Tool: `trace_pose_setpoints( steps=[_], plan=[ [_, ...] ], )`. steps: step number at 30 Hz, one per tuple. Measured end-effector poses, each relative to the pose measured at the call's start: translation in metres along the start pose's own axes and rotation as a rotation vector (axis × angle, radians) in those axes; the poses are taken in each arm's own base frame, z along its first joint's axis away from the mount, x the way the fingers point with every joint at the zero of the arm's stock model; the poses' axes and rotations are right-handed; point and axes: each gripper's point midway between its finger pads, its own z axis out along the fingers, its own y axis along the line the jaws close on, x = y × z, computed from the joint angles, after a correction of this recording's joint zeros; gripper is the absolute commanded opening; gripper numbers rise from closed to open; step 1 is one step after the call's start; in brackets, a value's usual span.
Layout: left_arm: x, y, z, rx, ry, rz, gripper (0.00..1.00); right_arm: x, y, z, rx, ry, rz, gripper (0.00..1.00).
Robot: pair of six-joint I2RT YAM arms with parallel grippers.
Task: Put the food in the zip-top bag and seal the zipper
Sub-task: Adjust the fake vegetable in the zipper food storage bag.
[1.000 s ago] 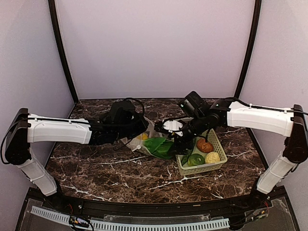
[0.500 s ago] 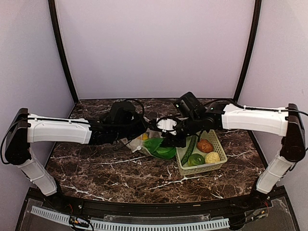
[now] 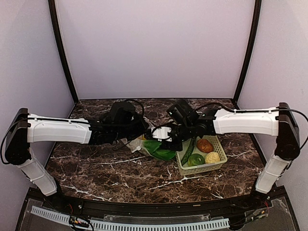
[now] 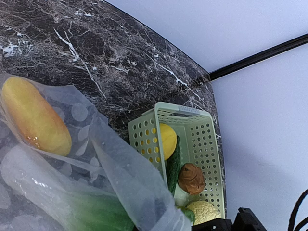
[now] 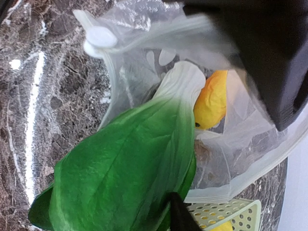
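Your left pincer [image 3: 140, 133] is clamped tight on the mouth edge of the zip-top bag [image 4: 120, 168], which lies on the table [image 3: 120, 173] just left of the basket [image 3: 211, 167]. Your right pincer [image 3: 161, 135], jaws partly closed, grips the leek [image 5: 125, 168] by its green leaves. The leek's white end is inside the bag beside a yellow piece [image 5: 211, 103].

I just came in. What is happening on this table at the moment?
The two arms are working at the zip-top bag. The left gripper is shut on the bag's edge and appears to hold the mouth up. The right gripper is at the leek, whose white end lies inside the mouth beside a yellow piece. Whether it grips the leek is unclear. A brown fruit and other pieces lie in the green basket. The bag is not sealed.
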Motion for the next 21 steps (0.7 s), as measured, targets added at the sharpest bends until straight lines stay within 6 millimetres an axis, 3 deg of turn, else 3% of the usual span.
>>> trace_pose_setpoints(
  steps=[2, 9, 15, 21],
  plan=[
    [0.002, -0.001, 0.000, 0.003, 0.008, 0.000, 0.01, 0.006, 0.000, 0.007, 0.002, 0.026, 0.001, 0.00],
    [0.003, -0.002, -0.003, -0.003, 0.037, 0.007, 0.01, 0.008, -0.006, -0.005, -0.043, -0.010, 0.105, 0.00],
    [0.011, -0.010, -0.011, -0.013, 0.116, 0.087, 0.03, -0.012, -0.036, -0.031, -0.093, -0.142, 0.258, 0.00],
    [0.022, -0.013, -0.017, -0.010, 0.201, 0.144, 0.06, -0.029, -0.033, -0.042, -0.211, -0.222, 0.377, 0.00]
  ],
)
